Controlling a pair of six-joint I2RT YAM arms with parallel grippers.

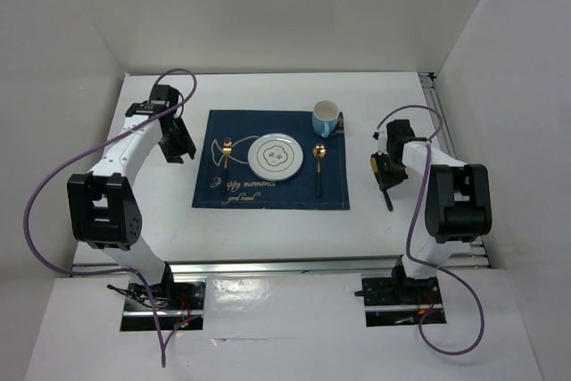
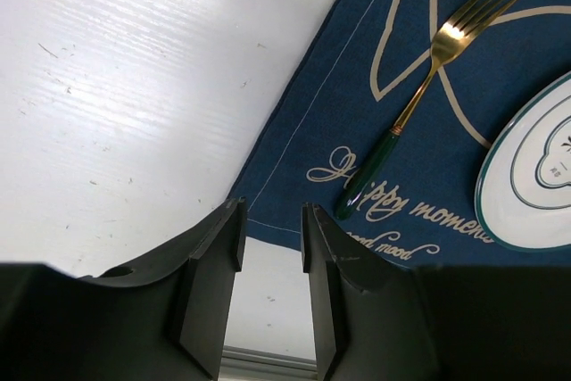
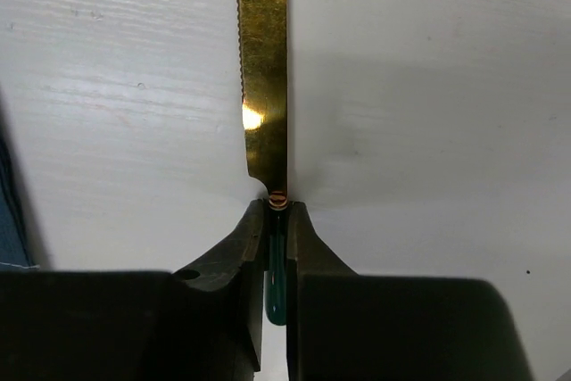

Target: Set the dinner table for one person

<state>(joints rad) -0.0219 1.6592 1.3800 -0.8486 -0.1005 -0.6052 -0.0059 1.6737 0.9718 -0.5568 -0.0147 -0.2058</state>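
The step in hand is judged to be the placing of the knife. The right gripper (image 3: 277, 211) is closed on the green handle of the knife (image 3: 265, 69), and the gold blade is pointed away from the wrist over the bare table (image 1: 268, 229). In the top view the knife is held to the right of the mat (image 1: 214, 189), apart from its edge. Whether the blade is touching the table cannot be told.

The left gripper (image 2: 272, 229) is seen with its jaws apart and nothing between them, at the left border of the mat, near the fork (image 2: 419, 95). On the mat the plate (image 1: 275, 156) is set in the middle, the fork to its left, the spoon (image 1: 319, 167) to its right, and the cup (image 1: 326, 118) at the far right corner.

For the next move, the knife is probably to be carried to the left and laid on the mat beside the spoon, parallel to it, before the jaws are opened. Care is needed that the spoon and the cup are not pushed.
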